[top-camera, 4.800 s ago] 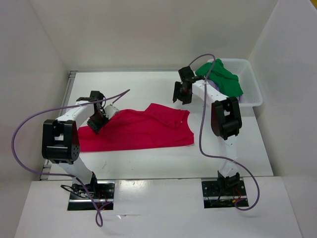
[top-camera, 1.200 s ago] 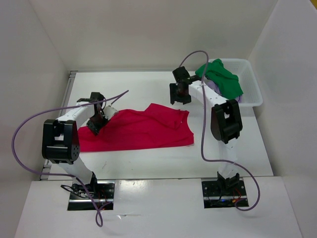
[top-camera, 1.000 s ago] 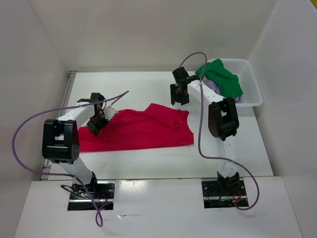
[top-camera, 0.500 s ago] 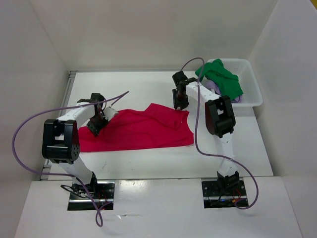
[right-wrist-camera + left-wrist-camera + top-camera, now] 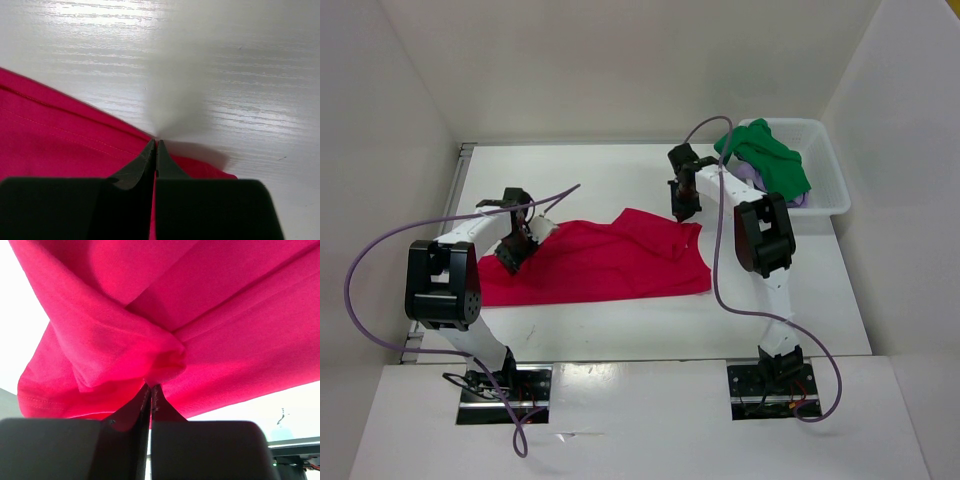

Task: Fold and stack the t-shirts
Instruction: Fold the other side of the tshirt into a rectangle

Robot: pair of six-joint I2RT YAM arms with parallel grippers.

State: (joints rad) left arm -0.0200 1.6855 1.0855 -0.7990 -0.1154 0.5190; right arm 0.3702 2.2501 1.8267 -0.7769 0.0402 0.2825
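Bright red cloth t-shirt lay spread across the white desk. Left gripper was clamped on a bunched fold at its 9 o'clock end. Right gripper was pinched together on its 1 o'clock hem. Green cloth t-shirt sat heaped in white plastic basket, 2 o'clock.

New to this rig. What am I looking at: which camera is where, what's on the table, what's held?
It is a robot: a left arm and a right arm, bolted at the near edge of the table. The wide picture looks down from above and behind them; the two close-ups come from a camera on each wrist. A red shirt lies spread on the table. The left pincer is shut on a bunched fold of it; the right pincer is shut on its far edge. A green shirt sits heaped in a white basket at far right.
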